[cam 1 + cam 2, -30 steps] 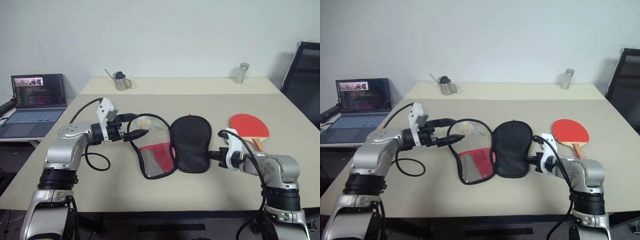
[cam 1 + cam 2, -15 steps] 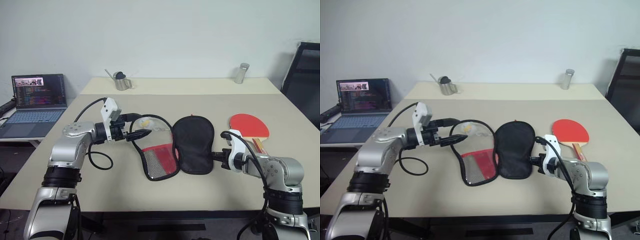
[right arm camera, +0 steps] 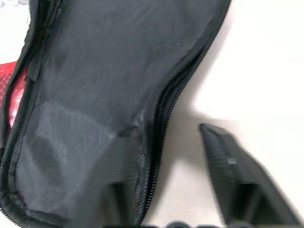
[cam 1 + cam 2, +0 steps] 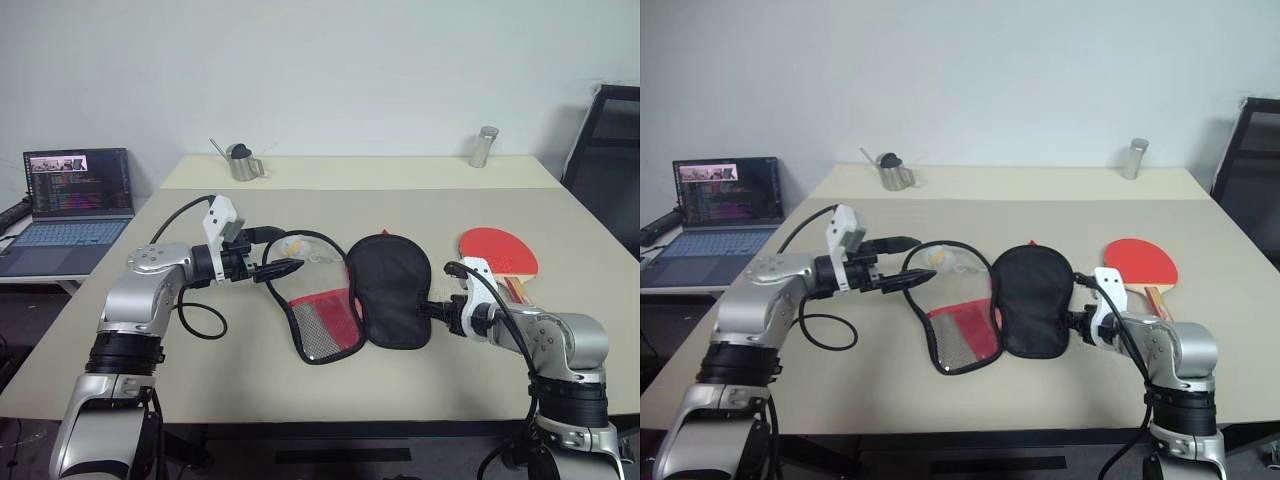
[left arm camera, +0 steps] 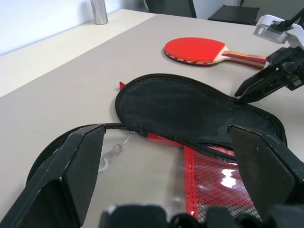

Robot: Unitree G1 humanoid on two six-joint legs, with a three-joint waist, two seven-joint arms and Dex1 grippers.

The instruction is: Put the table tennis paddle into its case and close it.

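Beige surface (image 4: 300, 400): case (image 4: 390, 290) lies unzipped, paddle (image 4: 498, 250) right. My left claw (image 4: 285, 268) gapes; my right claw (image 3: 175, 180), released astride the case edge, should retreat cleanly before fetching the paddle.

Beige worktop (image 4: 300, 385) is spreading wide, with a second, paler section adjoining at the far side. Small metal pitcher (image 4: 241, 161) with a dark top is standing on the far-left part of that section; a thin handle is sticking up from it. Metal cylinder (image 4: 483, 146) is standing upright far right, well apart from the pitcher. Open laptop (image 4: 72, 205) is sitting on a lower surface left of the worktop, screen glowing. Black chair (image 4: 606, 150) is showing at the right edge. White wall (image 4: 330, 70) is running behind.
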